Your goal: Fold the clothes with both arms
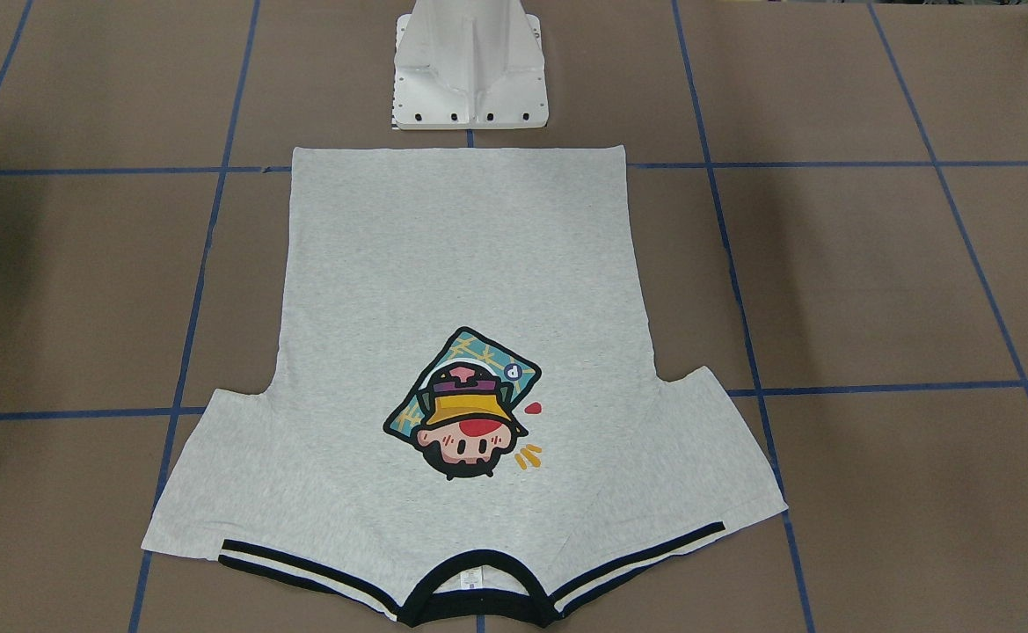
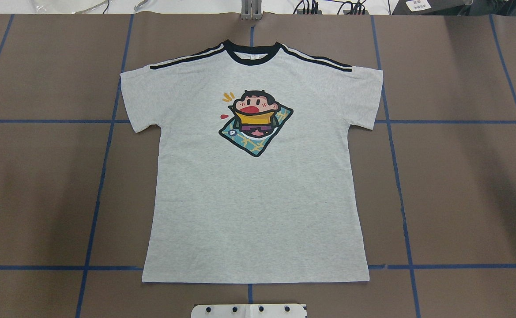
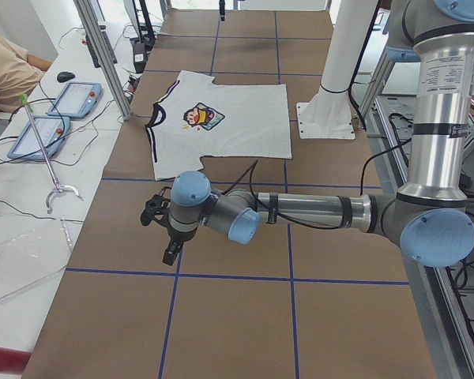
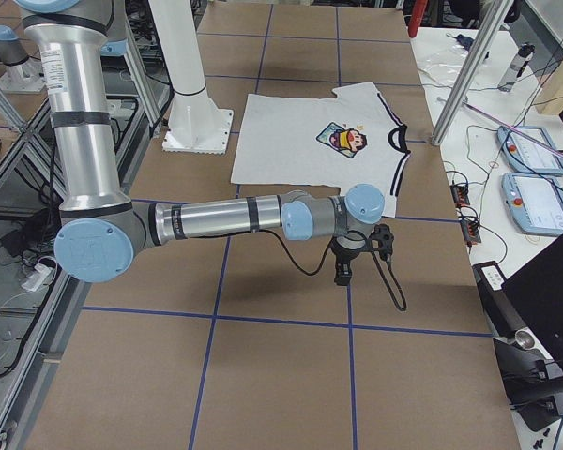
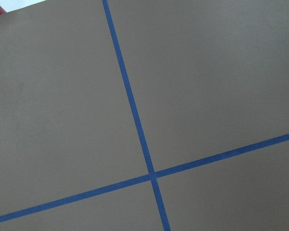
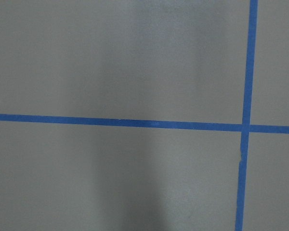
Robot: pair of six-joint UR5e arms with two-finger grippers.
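Note:
The clothes are one light grey T-shirt (image 2: 258, 190) lying flat and spread out, print side up, black collar toward the far side from the robot's base. It also shows in the front-facing view (image 1: 461, 290) and in both side views (image 3: 221, 130) (image 4: 310, 141). My left arm (image 3: 316, 212) stretches low over bare table beside the shirt, its gripper (image 3: 171, 254) pointing down; that gripper is open. My right arm (image 4: 216, 220) mirrors it on the other side, and its gripper (image 4: 342, 275) is equally open. Both wrist views show mostly brown table and blue tape.
The white pedestal base (image 1: 470, 66) stands just behind the shirt's hem. Blue tape lines (image 2: 103, 176) grid the brown table. Control tablets (image 3: 63, 99) (image 4: 535, 150), cables and a person's arm (image 3: 8, 63) are on the bench past the collar side.

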